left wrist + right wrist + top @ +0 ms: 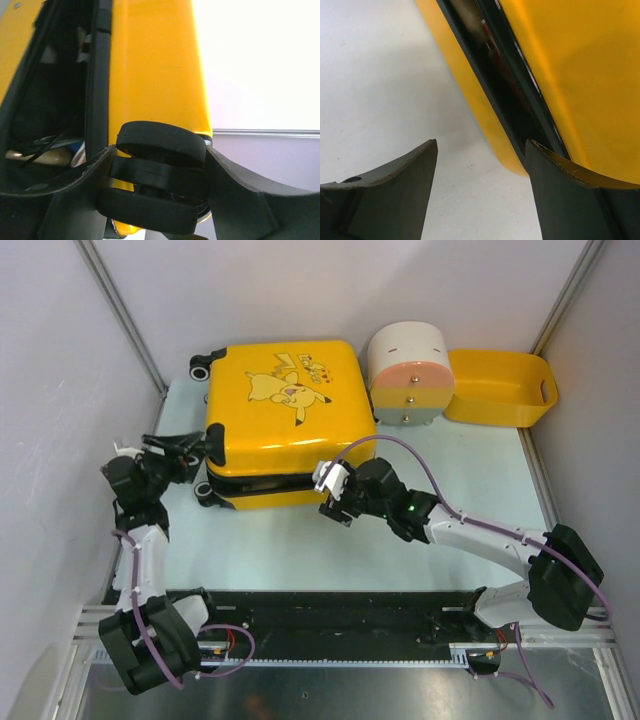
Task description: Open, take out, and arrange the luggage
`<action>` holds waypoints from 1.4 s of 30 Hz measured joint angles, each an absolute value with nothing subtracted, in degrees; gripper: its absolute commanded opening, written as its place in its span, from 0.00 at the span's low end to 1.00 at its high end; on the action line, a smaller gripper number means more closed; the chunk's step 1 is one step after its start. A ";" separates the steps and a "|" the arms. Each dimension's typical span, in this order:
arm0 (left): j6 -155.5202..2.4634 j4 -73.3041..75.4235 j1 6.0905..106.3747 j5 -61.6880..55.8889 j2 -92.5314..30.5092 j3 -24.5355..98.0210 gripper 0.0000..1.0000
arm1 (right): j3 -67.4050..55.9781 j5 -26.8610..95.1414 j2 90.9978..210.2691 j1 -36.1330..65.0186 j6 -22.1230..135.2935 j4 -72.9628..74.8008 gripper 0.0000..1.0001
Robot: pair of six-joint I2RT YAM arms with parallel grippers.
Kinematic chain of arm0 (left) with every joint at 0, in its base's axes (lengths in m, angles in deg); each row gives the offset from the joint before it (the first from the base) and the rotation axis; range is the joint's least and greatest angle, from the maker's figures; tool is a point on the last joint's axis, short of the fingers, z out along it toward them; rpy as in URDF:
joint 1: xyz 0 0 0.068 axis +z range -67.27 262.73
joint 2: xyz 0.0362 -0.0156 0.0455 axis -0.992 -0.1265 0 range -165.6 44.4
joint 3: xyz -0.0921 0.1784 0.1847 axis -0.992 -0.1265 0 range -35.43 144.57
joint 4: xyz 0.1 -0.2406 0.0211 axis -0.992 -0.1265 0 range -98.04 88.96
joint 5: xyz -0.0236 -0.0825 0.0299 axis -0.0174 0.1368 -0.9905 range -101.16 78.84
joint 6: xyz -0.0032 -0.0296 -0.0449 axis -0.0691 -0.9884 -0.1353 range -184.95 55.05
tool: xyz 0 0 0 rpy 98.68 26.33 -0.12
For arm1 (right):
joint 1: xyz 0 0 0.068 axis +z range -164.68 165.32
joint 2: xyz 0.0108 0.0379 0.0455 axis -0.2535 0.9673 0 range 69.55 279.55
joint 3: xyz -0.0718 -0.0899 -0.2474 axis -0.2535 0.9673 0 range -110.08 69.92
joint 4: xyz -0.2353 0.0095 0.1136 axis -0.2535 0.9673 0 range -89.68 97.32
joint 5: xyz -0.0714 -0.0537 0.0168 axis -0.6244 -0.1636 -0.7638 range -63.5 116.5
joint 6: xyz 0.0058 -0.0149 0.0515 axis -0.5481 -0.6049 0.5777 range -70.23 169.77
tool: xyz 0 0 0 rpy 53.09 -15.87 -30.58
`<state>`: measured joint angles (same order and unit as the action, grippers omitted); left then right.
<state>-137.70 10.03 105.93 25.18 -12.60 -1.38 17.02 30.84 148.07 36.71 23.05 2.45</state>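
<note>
**Item:** the luggage (pixel 285 405).
**Location:** it is lying flat on the table (pixel 430 490), toward the back and left of centre. The printed shell is facing up and the wheels are pointing left.
**Condition:** the seam is gaping along the near edge. Dark lining and some contents are showing through it (what they are cannot be told).

**Left gripper** (pixel 160 150): it is sitting at the case's near-left corner. Its jaws appear to be pressing on both sides of a black wheel (pixel 160 175). This is judged to be lifting the lid.

**Right gripper** (pixel 481 145): it is spread wide and carrying nothing. One finger is hovering over bare table, and the other is resting at the open seam on the near edge. It is judged to be seeking purchase under the lid's rim.

**Neighbours:** a drum-shaped box (pixel 408 370) and a yellow basket (pixel 500 390) are standing at the case's far-right corner, well apart from both grippers.

**Stage:** the case is being opened, and nothing is lying outside it yet.
</note>
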 measured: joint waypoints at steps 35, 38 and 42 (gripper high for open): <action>-117.18 1.20 119.20 22.84 -20.99 22.90 0.94 | -28.97 24.96 181.78 27.62 1.59 -30.86 0.86; -107.21 -3.31 118.26 22.64 -24.88 23.90 0.93 | -35.64 25.46 184.97 25.74 1.13 -30.96 0.86; -93.09 -11.70 114.06 21.09 -36.33 26.81 0.92 | -42.74 26.84 189.25 24.14 0.73 -30.55 0.86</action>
<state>-93.09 -11.70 114.06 21.09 -36.33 26.81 -42.74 26.84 189.25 24.14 0.73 -30.55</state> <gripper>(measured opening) 0.926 0.859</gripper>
